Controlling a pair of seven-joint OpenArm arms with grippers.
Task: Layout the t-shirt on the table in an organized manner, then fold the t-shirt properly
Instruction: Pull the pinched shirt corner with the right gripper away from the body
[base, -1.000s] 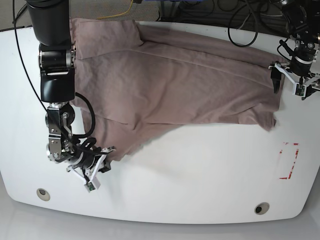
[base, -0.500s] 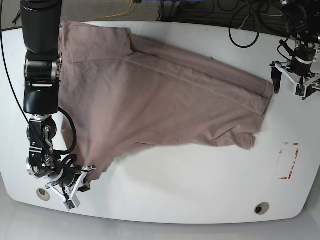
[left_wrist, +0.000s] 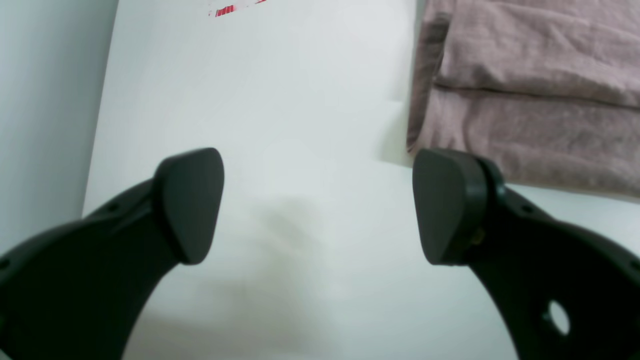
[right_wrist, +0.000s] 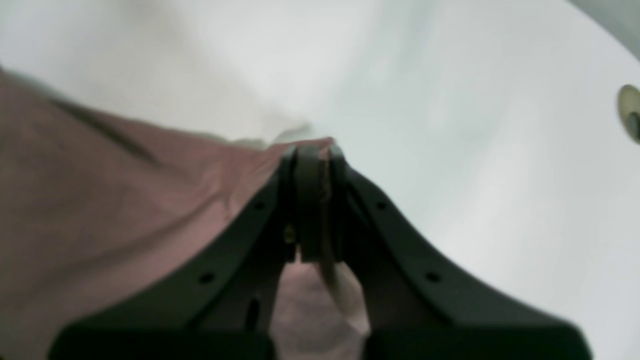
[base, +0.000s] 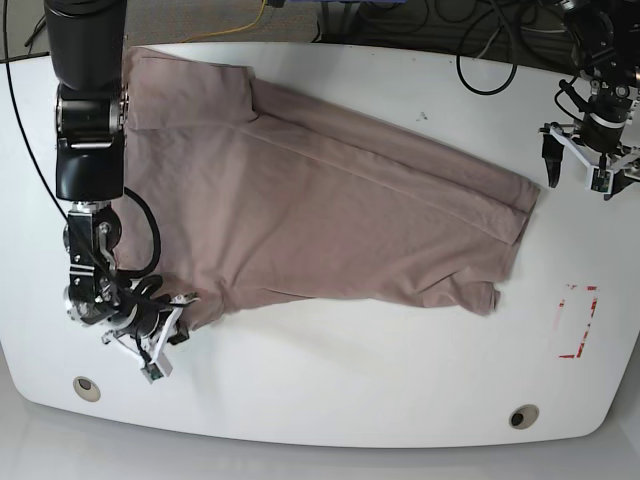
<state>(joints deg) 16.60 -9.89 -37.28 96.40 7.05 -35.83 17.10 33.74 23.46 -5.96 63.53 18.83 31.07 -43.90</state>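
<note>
right gripper (base: 168, 340): pinching t-shirt (base: 320, 210) corner | left gripper (base: 590, 160): wide open, empty, shirt beside it | tip: probably pull gently, flat along table (base: 380, 400)

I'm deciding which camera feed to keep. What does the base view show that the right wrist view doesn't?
Only the base view shows the whole t-shirt spread out, the open left pincer beside it, and the red tape mark. Only the right wrist view shows, close up, the right pincer shut on a corner of the shirt. Both show the shirt, that pincer and the white table.
</note>
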